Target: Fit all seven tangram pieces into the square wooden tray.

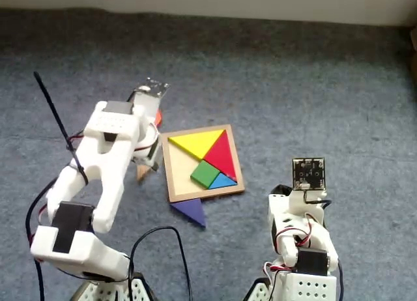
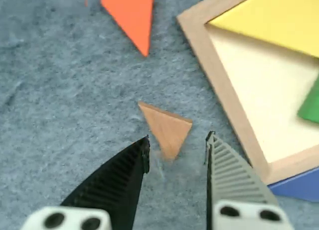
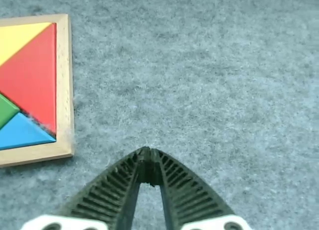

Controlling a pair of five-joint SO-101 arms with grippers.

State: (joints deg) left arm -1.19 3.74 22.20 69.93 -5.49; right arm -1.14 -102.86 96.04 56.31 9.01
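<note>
High cam: fixed, overhead, looks down on whole carpet (image 1: 313, 86), arm bases at near edge. Left wrist cam: v. close, looks past left gripper (image 2: 177, 140) at tray (image 2: 219, 80) left rim. Right wrist cam: close, past right gripper (image 3: 148, 155), catches tray's right side. All 3 share tray.

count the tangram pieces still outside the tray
3: an orange piece off the tray's far-left corner, a plain wooden triangle just ahead of the left tool, and a purple piece by the tray's near edge. Four sit inside, so none seems hidden.
</note>
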